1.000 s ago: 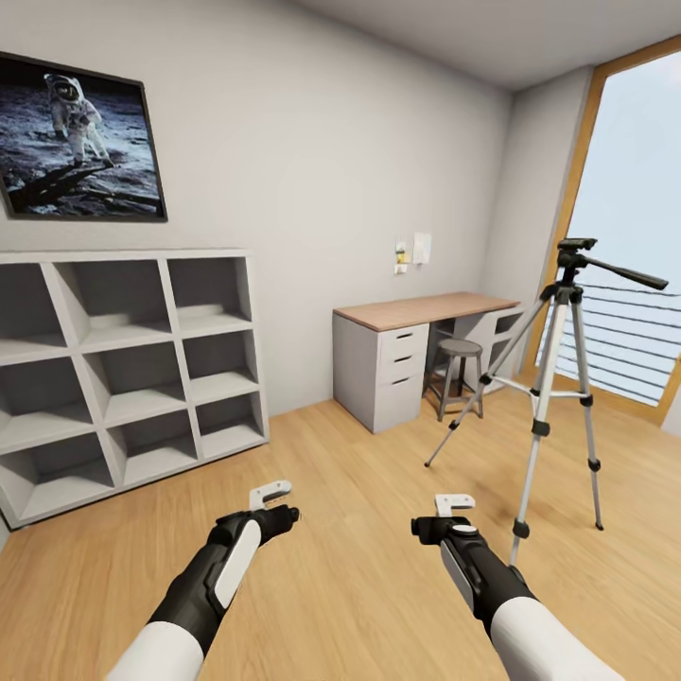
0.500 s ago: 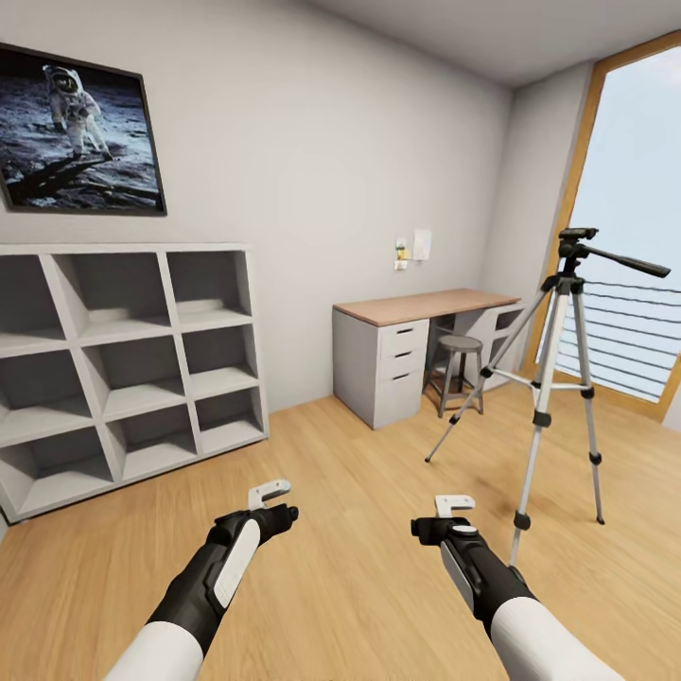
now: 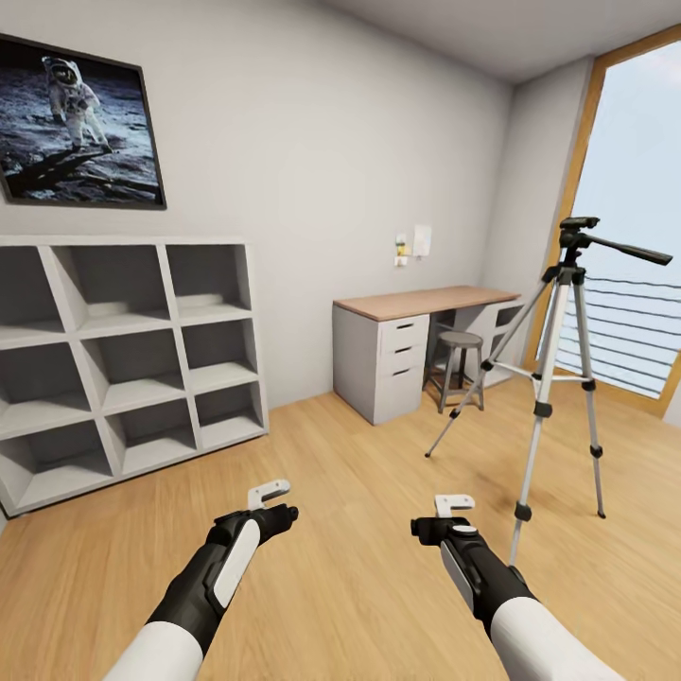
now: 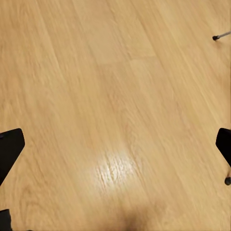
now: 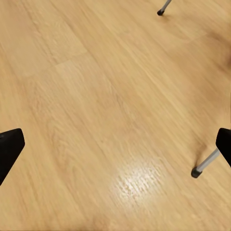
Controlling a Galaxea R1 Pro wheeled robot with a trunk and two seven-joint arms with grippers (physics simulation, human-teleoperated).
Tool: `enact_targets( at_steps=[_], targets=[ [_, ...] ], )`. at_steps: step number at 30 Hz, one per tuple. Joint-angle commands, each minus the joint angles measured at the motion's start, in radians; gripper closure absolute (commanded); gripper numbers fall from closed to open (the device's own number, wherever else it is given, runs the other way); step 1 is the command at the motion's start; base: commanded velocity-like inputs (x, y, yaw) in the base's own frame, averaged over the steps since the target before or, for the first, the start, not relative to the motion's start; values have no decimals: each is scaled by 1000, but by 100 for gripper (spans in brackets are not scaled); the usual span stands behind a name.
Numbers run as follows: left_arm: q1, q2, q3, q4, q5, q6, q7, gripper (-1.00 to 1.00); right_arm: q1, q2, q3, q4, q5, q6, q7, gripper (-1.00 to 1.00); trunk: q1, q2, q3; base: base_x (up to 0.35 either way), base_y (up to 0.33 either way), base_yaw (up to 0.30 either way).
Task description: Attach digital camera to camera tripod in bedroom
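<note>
The camera tripod (image 3: 544,397) stands on the wood floor at the right, with silver legs and a black head (image 3: 573,233) carrying a long pan handle. Nothing sits on its head. The digital camera is out of view. My left gripper (image 3: 273,499) and right gripper (image 3: 454,509) hover low over the floor, both open and empty, the right one just left of the tripod's nearest leg. Tripod feet (image 5: 196,172) show on the floor in the right wrist view, between the spread fingertips (image 5: 9,147). The same tripod feet show in the left wrist view.
White cube shelves (image 3: 123,359) line the left wall under a moon poster (image 3: 80,132). A grey desk (image 3: 416,350) with a round stool (image 3: 461,364) stands at the back. A tall window with a railing (image 3: 634,322) is behind the tripod. Open floor lies ahead.
The whole picture has shifted slightly, so the camera has moved. Both arms keep the same pose and both grippers stay open.
</note>
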Motion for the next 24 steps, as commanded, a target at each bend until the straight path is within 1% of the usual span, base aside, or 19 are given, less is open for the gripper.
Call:
enact_targets(
  at_steps=[1,24],
  targets=[
    [0,0,-2,-1,11,3,9,-100,0,1,-5,-2,9,6,1,-100,4,-8,-4,0,0,0],
    [0,0,-2,-3,11,3,9,-100,0,-5,-5,-11,9,5,2,-100,92,-169,-76,0,0,0]
  ],
)
